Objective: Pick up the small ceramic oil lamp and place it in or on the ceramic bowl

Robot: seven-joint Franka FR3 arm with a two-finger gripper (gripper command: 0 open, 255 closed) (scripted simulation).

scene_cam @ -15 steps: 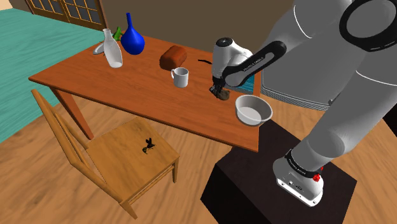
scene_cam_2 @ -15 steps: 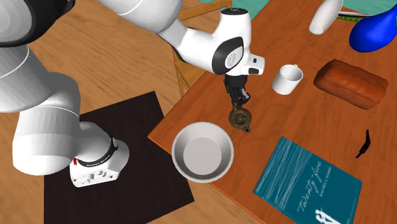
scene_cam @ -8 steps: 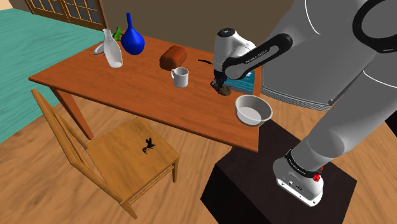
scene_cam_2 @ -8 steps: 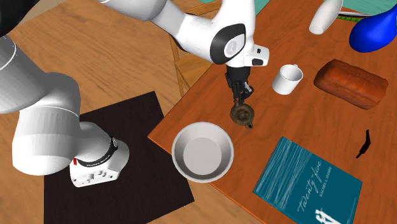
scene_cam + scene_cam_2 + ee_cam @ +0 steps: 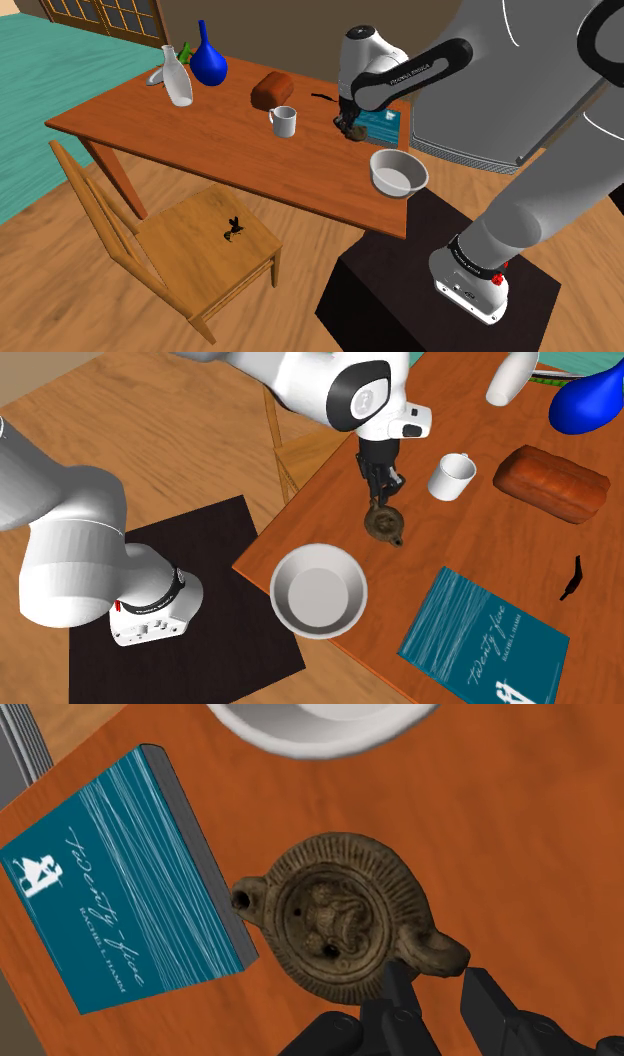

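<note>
Plank wood floor (image 5: 60, 300) with a teal carpet (image 5: 40, 90) at the shoulder view's left, and on the floor a long reddish-brown wooden table (image 5: 150, 125).

Nearest, at the shoulder view's lower right, a black box stand (image 5: 400, 290) under the white arm's base. Beside it, a light wooden slat-back chair (image 5: 190, 250) drawn up to the table, with a tiny black figure (image 5: 234, 229) on the seat.

On the table corner closest to the stand, a round white ceramic bowl (image 5: 318, 592), upright.

Just beyond the bowl, the all-black two-finger gripper (image 5: 440, 994), pointing down at the tabletop and clamped on the small dark-brown round oil lamp (image 5: 345, 916). Grips by the stubby handle, fingers (image 5: 400, 996) only narrowly apart with that handle pinched between them. Oil lamp level, ribbed disc face up, spout turned toward the book, seemingly lifted just off the wood. Near the bowl, clear of its rim.

To one side of both, a flat teal hardback book (image 5: 485, 637) with white script on the cover, lying face up.

Farther along, an upright white mug (image 5: 451, 477), then a brown bread loaf (image 5: 550, 482) and a small black curved object (image 5: 571, 580), too small to name.

At the far end, a deep-blue round-bellied vase (image 5: 208, 62) and a white slim-necked vase (image 5: 176, 80), with something green (image 5: 186, 50) between them, too small to tell.

Behind the table, a grey boxy unit (image 5: 470, 150) at the shoulder view's right and wooden doors with glass panes (image 5: 110, 15) at its upper left.
</note>
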